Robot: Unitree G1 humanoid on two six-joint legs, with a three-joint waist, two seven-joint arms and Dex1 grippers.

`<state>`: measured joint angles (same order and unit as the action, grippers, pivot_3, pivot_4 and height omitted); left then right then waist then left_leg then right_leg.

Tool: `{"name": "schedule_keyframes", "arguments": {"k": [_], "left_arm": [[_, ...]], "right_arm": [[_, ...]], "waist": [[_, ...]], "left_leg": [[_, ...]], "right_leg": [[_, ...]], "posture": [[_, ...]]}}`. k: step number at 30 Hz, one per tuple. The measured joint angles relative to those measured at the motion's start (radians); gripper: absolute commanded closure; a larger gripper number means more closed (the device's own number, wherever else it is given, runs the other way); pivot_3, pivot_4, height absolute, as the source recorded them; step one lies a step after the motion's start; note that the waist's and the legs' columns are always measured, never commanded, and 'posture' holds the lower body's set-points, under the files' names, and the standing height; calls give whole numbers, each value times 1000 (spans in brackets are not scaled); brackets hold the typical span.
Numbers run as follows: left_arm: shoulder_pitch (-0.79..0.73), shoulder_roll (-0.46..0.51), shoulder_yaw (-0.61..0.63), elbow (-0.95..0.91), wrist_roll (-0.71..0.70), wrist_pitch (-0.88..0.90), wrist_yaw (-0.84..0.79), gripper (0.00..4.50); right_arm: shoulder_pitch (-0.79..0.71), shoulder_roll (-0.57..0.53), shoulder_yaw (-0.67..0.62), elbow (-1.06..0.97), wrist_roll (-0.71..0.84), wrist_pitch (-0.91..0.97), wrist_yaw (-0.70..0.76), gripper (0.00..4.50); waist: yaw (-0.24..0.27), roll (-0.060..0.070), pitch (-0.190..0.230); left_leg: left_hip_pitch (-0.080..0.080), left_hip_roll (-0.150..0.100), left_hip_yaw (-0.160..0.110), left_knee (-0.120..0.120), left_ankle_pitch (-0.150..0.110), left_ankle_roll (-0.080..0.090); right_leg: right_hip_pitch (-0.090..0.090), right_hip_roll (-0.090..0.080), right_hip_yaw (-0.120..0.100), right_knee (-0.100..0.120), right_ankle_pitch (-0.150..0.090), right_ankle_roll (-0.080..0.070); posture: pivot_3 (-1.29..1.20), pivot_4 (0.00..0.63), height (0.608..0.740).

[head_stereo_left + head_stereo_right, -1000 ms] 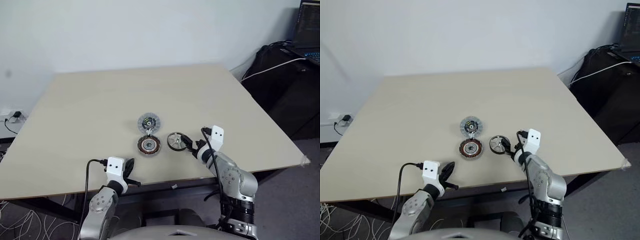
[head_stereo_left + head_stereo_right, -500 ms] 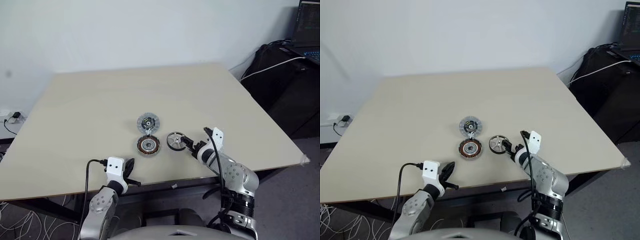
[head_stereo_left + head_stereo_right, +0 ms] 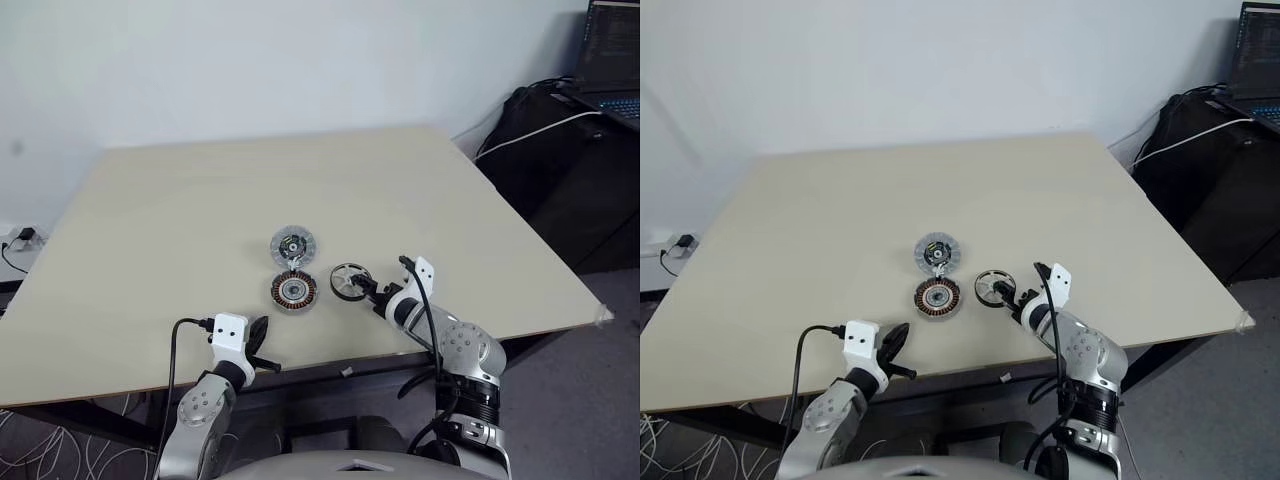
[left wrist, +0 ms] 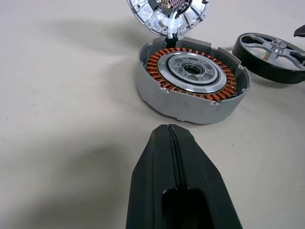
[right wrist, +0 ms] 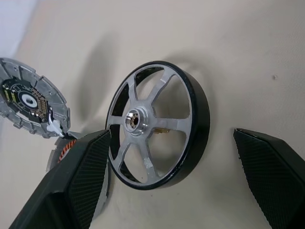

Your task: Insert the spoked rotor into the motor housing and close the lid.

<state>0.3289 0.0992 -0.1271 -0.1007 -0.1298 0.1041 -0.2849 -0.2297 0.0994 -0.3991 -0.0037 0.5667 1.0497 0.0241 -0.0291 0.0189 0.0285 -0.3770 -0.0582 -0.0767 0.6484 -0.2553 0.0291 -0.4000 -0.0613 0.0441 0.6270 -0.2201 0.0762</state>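
The spoked rotor [image 5: 157, 131] lies flat on the table [image 3: 180, 200], just right of the motor housing [image 3: 294, 291]. The housing's copper windings [image 4: 193, 78] face up. Behind the housing, the lid [image 3: 295, 243] lies with its dark-centred face up, joined to the housing by a short wire. My right gripper [image 5: 170, 135] is open and low over the table, with one finger on each side of the rotor, neither touching it. My left gripper [image 4: 169, 131] is shut and empty near the table's front edge, pointing at the housing from a short way off.
The table's front edge [image 3: 330, 365] runs just under both wrists. A dark bag [image 3: 540, 150] with a white cable and a laptop [image 3: 612, 50] stand off the table's right side. Loose cables [image 3: 60, 450] lie on the floor at the left.
My right gripper has sunk and slid left while rolling, so its open fingers now flank the rotor. The left arm has kept still. The camera has shifted slightly.
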Motion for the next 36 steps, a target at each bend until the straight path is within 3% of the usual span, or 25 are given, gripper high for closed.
{"name": "schedule_keyframes", "arguments": {"k": [4, 6, 18, 27, 36], "left_arm": [[0, 0, 0, 0, 0, 1, 0, 4500], [0, 0, 0, 0, 0, 1, 0, 4500], [0, 1, 0, 0, 0, 2, -1, 4500], [0, 1, -1, 0, 0, 2, -1, 4500], [2, 4, -2, -6, -5, 2, -10, 4500]], "right_arm": [[-3, 1, 0, 12, 11, -11, 1, 71], [-3, 1, 0, 19, 18, -16, 3, 466], [-3, 1, 2, 41, 64, -14, 19, 4120], [-2, 4, -5, 34, 105, -10, -7, 4119], [-31, 19, -27, -94, 301, 108, -128, 4119]], "waist": [[-4, 0, 0], [-6, 0, 0], [-6, 2, 1], [-6, 2, 2], [-7, 3, 3]], "left_leg": [[0, 0, 0, 0, 0, 0], [0, 0, 0, 0, 0, 0], [0, 0, 0, -1, 0, 0], [-1, 0, 0, -1, 0, 0], [-2, 0, 0, -1, 0, 1]], "right_leg": [[0, 0, 0, 0, 0, 0], [0, 0, 0, 0, 0, 0], [0, 0, 0, 0, 0, 0], [-1, 0, 0, 0, 0, 0], [-2, 0, 0, 0, -1, 0]], "posture": [[0, 0, 740], [0, 0, 740], [0, 0, 740], [0, 0, 740], [0, 0, 740]]}}
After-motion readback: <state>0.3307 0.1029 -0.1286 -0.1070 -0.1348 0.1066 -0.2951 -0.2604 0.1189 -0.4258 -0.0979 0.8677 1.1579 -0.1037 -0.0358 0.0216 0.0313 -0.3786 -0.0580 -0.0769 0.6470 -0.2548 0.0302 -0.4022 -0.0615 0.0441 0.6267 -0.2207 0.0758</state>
